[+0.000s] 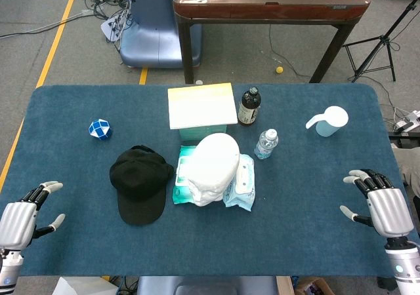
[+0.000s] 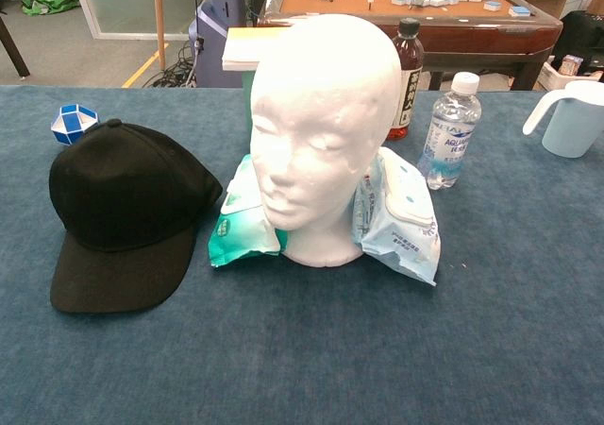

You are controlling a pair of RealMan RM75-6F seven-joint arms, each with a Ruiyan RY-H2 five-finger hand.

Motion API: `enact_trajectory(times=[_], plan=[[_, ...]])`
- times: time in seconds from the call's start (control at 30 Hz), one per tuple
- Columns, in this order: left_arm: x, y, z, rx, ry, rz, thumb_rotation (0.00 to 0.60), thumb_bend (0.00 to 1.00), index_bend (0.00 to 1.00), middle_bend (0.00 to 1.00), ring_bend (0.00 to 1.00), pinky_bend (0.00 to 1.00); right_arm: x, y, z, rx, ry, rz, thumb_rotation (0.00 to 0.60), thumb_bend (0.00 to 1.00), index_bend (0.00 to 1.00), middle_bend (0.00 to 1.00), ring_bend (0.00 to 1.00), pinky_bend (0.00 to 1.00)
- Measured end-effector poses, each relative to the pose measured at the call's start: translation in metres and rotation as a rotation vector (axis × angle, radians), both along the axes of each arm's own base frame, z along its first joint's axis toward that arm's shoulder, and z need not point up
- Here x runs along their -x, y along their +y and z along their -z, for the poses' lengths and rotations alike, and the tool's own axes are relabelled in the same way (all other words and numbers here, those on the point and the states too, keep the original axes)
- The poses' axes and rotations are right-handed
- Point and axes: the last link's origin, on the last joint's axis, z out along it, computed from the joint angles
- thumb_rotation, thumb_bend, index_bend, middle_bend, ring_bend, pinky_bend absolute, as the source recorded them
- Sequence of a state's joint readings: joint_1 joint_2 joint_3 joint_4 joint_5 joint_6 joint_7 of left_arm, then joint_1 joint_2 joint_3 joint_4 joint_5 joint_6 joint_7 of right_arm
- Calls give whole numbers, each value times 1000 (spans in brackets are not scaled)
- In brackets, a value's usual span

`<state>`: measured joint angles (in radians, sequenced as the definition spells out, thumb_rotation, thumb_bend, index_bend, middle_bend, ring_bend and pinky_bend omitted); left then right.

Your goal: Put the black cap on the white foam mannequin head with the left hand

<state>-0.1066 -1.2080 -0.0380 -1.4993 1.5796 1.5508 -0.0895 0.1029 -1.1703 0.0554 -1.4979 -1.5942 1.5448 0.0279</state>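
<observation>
The black cap (image 1: 139, 183) (image 2: 123, 210) lies flat on the blue table, brim toward the front edge. Just right of it stands the white foam mannequin head (image 1: 214, 166) (image 2: 321, 127), upright and bare, facing the front. My left hand (image 1: 23, 219) hovers at the front left corner, well left of the cap, fingers spread and empty. My right hand (image 1: 380, 205) sits at the front right corner, also empty with fingers apart. Neither hand shows in the chest view.
Two wet-wipe packs (image 1: 239, 190) (image 2: 401, 212) lie against the mannequin's base. Behind it are a boxed block (image 1: 201, 106), a dark bottle (image 1: 249, 106), a small water bottle (image 1: 266, 143) and a pale jug (image 1: 328, 121). A blue-white puzzle ball (image 1: 99, 129) sits far left.
</observation>
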Motion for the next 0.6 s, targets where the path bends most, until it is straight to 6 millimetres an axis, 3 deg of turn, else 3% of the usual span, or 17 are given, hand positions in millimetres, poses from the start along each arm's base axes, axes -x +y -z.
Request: enact_trajectory(times=[0.33, 0.4, 0.47, 0.6], plan=[[-3, -2, 4, 36, -9, 3, 600, 224, 267, 284, 332, 545, 3, -2, 2, -29, 2, 42, 600, 45, 353, 300, 210, 265], [-10, -6, 6, 66, -38, 11, 600, 299, 290, 314, 356, 545, 4, -2, 1, -29, -1, 45, 600, 45, 353, 300, 210, 265], [-16, -11, 9, 104, -64, 20, 600, 470, 318, 346, 384, 545, 3, -2, 0, -31, -2, 47, 600, 45, 353, 300, 210, 265], [-30, -26, 20, 237, -98, 43, 600, 661, 328, 351, 388, 545, 2, -1, -1, -22, -5, 43, 600, 44, 353, 301, 210, 265]])
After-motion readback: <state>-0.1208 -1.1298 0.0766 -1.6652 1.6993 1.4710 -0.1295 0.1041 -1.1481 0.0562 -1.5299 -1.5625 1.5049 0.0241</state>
